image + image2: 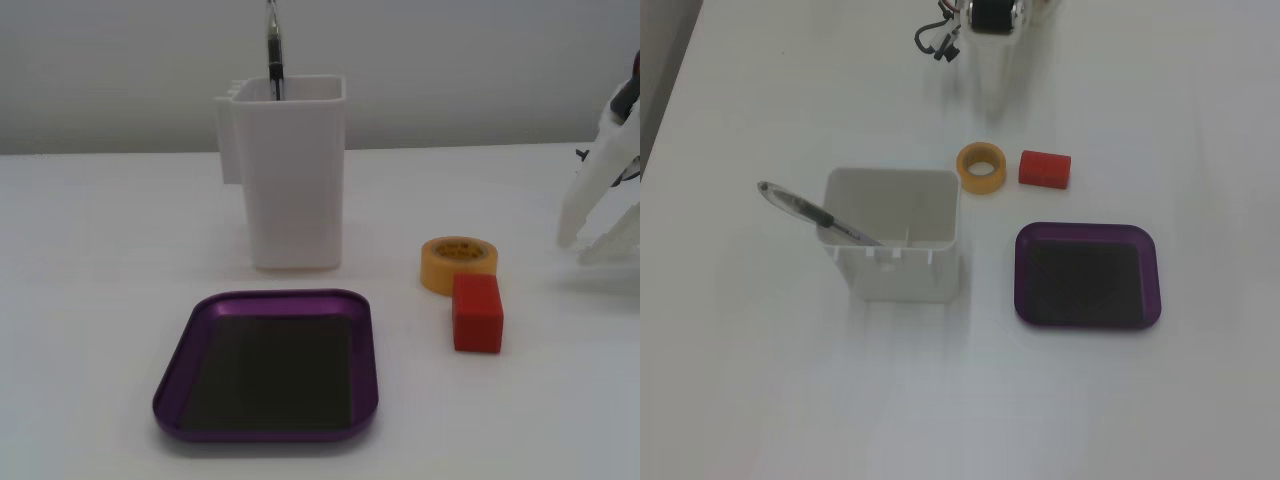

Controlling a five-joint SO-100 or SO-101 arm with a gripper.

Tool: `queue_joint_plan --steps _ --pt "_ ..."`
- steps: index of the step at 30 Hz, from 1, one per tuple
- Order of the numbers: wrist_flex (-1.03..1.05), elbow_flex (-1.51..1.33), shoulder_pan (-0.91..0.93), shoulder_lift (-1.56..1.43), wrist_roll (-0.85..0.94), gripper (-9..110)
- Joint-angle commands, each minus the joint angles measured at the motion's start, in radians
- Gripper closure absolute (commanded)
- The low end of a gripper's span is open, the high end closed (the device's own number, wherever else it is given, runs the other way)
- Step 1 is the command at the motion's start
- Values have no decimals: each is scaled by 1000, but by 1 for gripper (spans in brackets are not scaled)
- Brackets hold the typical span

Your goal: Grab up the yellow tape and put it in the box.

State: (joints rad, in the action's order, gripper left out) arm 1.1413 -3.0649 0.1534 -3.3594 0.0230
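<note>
Tape [981,168] lies flat, core up, just below the tool [996,75] at frame top (block [1045,169] beside it); tool open, empty.

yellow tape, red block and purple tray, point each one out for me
yellow tape [458,265], a fixed view, on its outer side wall
red block [477,313], a fixed view, on its front face
purple tray [1088,315], a fixed view, on its near rim

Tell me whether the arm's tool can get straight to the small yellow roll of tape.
Probably yes. In a fixed view the white tool sits just beyond the small yellow roll of tape with bare table between them. The red block lies beside the roll, not in the path.
</note>
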Motion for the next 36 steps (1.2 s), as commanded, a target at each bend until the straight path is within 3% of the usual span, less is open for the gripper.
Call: queue_joint_plan --steps 1,23,31,36 --pt "-5 -3 -17 -83 3 98" --pt "-11 8 -3 -83 12 98" --pt "-83 235 0 -51 6 98" --pt "-94 370 35 222 11 98"
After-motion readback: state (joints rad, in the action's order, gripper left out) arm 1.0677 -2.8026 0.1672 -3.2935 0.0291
